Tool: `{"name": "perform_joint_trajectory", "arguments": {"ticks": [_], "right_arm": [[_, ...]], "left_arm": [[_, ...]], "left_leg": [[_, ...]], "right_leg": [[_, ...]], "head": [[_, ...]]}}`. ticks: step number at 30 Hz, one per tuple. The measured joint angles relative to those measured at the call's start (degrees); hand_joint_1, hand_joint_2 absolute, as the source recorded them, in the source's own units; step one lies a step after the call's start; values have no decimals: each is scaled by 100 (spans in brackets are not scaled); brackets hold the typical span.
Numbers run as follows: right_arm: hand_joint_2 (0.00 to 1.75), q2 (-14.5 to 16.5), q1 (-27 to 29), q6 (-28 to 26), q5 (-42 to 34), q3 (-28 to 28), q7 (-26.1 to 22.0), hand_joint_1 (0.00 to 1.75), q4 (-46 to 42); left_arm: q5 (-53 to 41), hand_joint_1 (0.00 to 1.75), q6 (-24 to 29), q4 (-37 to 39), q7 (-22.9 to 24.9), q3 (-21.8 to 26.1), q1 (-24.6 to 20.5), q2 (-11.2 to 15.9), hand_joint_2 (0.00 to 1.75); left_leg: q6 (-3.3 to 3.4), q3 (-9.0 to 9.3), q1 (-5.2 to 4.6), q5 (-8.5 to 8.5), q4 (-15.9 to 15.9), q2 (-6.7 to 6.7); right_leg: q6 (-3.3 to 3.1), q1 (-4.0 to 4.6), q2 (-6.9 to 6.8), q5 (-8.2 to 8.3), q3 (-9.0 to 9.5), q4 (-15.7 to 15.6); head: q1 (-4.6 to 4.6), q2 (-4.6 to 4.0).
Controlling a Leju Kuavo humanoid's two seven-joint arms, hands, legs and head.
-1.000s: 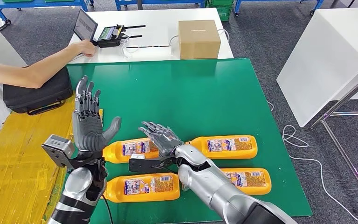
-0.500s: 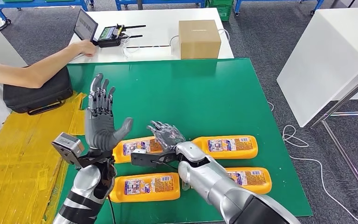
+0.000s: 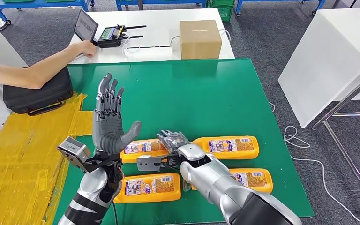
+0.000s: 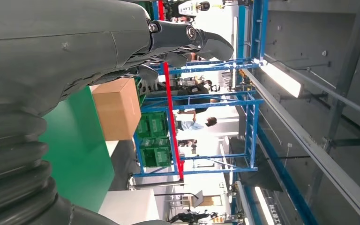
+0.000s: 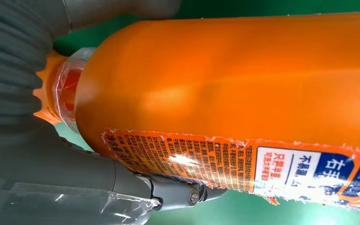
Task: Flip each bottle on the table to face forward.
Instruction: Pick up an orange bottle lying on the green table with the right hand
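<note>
Four orange bottles lie on the green mat [image 3: 192,93]: back-left [image 3: 143,148], back-right [image 3: 227,146], front-left [image 3: 145,187] and front-right [image 3: 255,180]. My left hand [image 3: 108,123] is raised above the mat's left side, fingers spread, holding nothing; in the left wrist view the left hand [image 4: 51,61] is seen against the room. My right hand [image 3: 172,140] sits low between the two back bottles, fingers curled down by the back-right bottle's neck. In the right wrist view the right hand [image 5: 23,154] has its thumb on one side and a finger on the other of an orange bottle [image 5: 243,79] near its cap [image 5: 61,91].
A cardboard box [image 3: 200,39], a tablet [image 3: 85,26] and a controller [image 3: 112,35] stand on the white table behind. A person's arm [image 3: 42,70] reaches over a black case [image 3: 37,93] at the left. A white table [image 3: 328,61] stands to the right.
My left hand has risen and moved right, still spread. My right hand has shifted right toward the back-right bottle's neck and its fingers have curled down.
</note>
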Motion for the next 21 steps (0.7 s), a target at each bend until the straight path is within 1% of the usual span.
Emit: {"name": "perform_joint_trajectory", "arguments": {"ticks": [9, 12, 16, 21], "right_arm": [[175, 19, -48, 16, 28, 11, 4, 143, 61], [175, 20, -54, -47, 35, 11, 2, 146, 69], [175, 16, -26, -398, 110, 11, -19, 173, 81], [175, -23, 45, -1147, 239, 11, -94, 175, 92]], "left_arm": [[19, 0, -14, 39, -19, 1, -15, -14, 175], [24, 0, -15, 51, -24, 1, -15, -15, 175], [25, 0, -14, 54, -36, 1, -14, -15, 175], [36, 0, -13, 54, -46, 2, -8, -15, 175]], "left_leg": [[0, 3, 0, 0, 0, 0], [0, 4, 0, 0, 0, 0], [0, 2, 0, 0, 0, 0], [0, -2, 0, 0, 0, 0]], "right_leg": [[0, 0, 0, 0, 3, 0], [0, 0, 0, 0, 3, 0], [0, 0, 0, 0, 2, 1], [0, 0, 0, 0, 1, 1]], "head": [[1, 0], [1, 0], [0, 0], [1, 0]]}}
